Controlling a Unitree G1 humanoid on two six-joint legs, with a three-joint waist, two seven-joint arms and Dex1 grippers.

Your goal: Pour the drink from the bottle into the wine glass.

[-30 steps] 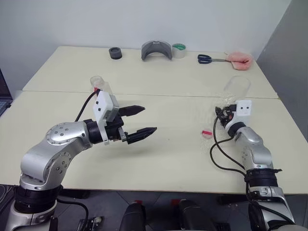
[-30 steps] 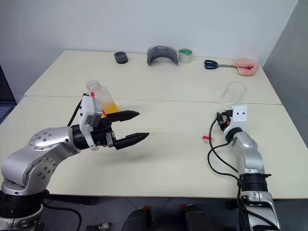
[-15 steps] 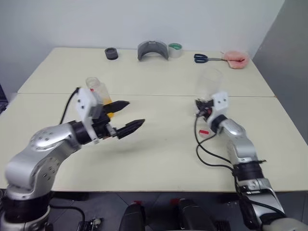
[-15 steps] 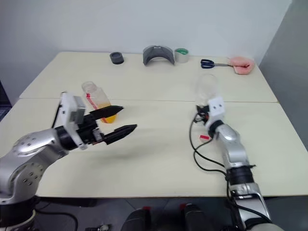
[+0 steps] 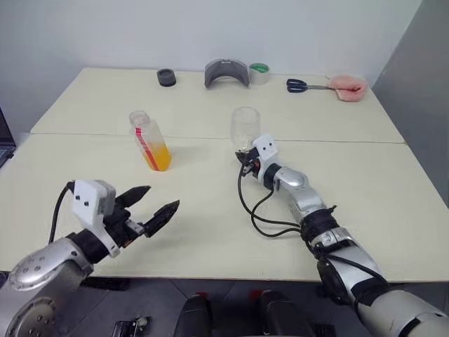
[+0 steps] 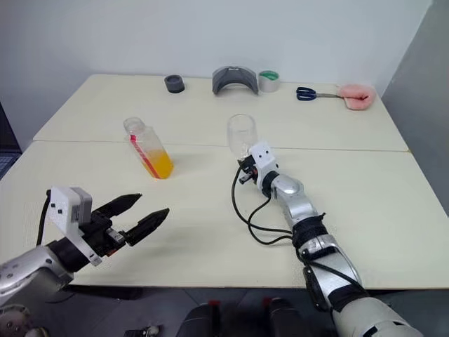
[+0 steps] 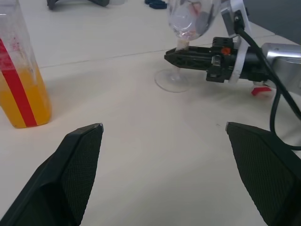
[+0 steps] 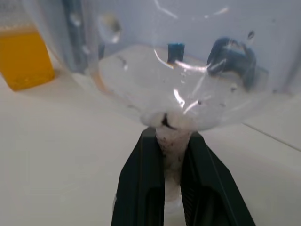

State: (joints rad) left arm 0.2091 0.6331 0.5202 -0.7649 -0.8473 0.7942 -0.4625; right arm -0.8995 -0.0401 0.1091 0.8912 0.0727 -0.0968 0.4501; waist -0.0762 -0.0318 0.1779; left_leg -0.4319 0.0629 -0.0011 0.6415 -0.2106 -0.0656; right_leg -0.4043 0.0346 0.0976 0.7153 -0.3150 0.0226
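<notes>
Carried toward the bottle (image 5: 151, 143) since a second ago, the wine glass (image 5: 245, 126) stands stem-clamped in the right gripper (image 8: 165, 155), ready for pouring, while the left gripper (image 5: 149, 208) gapes empty.

Perhaps a lab: bare tables (image 5: 210, 232), blank wall (image 5: 210, 28).

Everything's looking evenly lit, soft and diffuse, seemingly coming from overhead. The cream table (image 5: 210, 210) is only picking up faint, smudgy shadows, like the one lying under the left gripper (image 5: 156, 208). No harsh glare anywhere, just little white glints showing on the wine glass (image 8: 178, 70) bowl in the right wrist view. That close-up is going soft too: the glass is warping and blurring whatever's sitting behind it. The head views are staying fairly sharp, with the far wall fading to a flat pale grey.
</notes>
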